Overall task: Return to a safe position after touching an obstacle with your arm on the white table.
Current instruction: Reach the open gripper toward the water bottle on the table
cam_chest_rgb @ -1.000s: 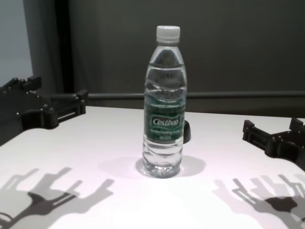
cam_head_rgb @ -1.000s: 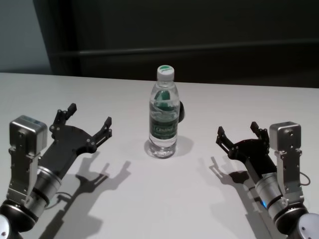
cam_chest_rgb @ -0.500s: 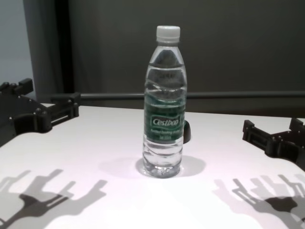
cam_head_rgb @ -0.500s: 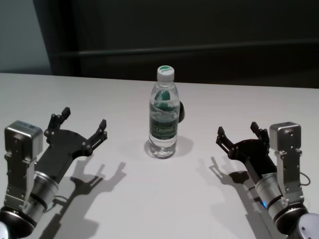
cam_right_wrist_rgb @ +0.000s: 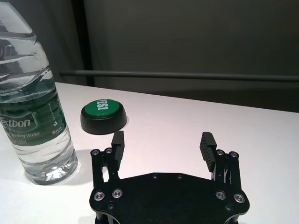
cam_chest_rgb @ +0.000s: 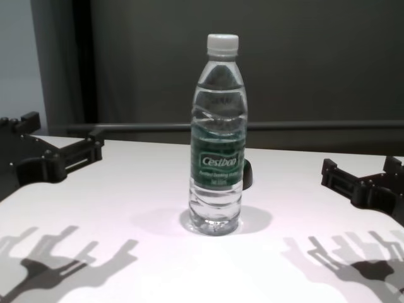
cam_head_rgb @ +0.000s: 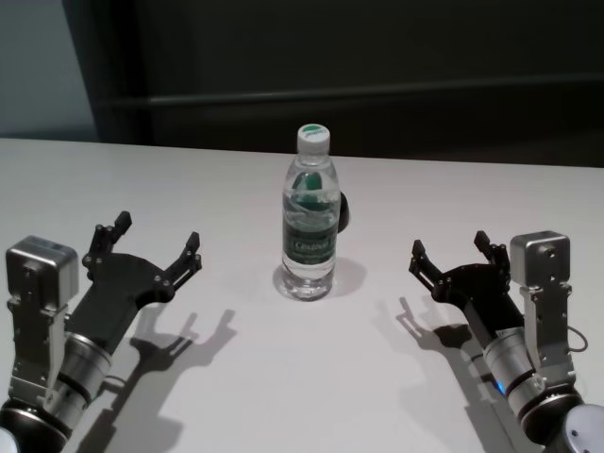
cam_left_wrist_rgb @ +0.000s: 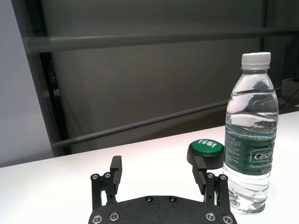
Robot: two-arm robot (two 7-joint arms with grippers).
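Note:
The obstacle, a clear water bottle [cam_head_rgb: 310, 217] with a white cap and a green "Cestbon" label, stands upright mid-table on the white table [cam_head_rgb: 311, 377]. It also shows in the chest view [cam_chest_rgb: 218, 139], the left wrist view [cam_left_wrist_rgb: 250, 154] and the right wrist view [cam_right_wrist_rgb: 32, 116]. My left gripper [cam_head_rgb: 156, 233] is open and empty, held low to the bottle's left and clear of it. My right gripper [cam_head_rgb: 448, 243] is open and empty, to the bottle's right and apart from it.
A small dark round button with a green "YES!" top [cam_right_wrist_rgb: 103, 114] sits on the table just behind the bottle, also seen in the left wrist view [cam_left_wrist_rgb: 205, 151]. A dark wall with a horizontal rail [cam_head_rgb: 377, 92] stands behind the table's far edge.
My left gripper has drawn back to the left and toward my body, farther from the bottle. The bottle and the right arm have not moved.

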